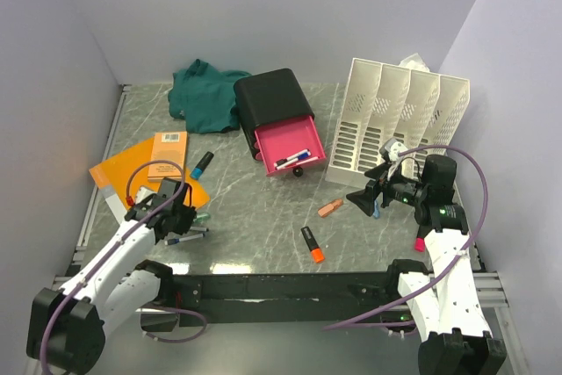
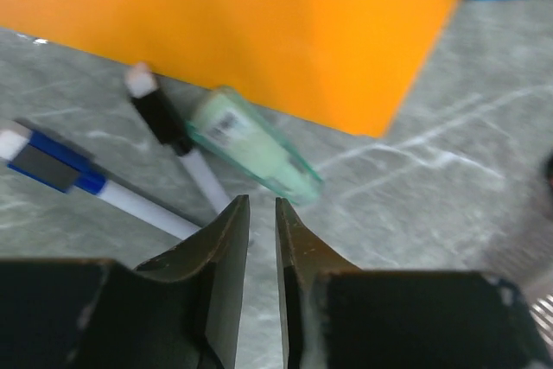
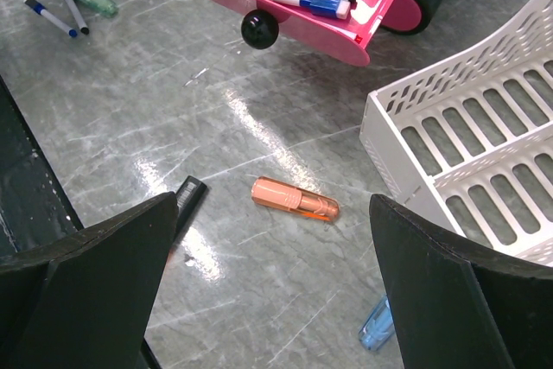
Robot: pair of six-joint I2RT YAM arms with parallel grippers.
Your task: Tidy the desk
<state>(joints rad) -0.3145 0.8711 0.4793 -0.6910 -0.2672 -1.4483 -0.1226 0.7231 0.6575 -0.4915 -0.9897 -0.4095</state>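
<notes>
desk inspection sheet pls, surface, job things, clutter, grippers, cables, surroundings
Surface: desk, grey-green marble, glare near the front rail.
Job's things: pink drawer open, markers inside; white file rack at right rear.
Clutter: green cloth, orange notebooks, highlighter, loose pens.
Grippers: left gripper nearly shut, empty, by the pens; right gripper open, empty, facing a peach tube.
Cables: purple cables loop off both arms.
Surroundings: plain walls on three sides.
</notes>
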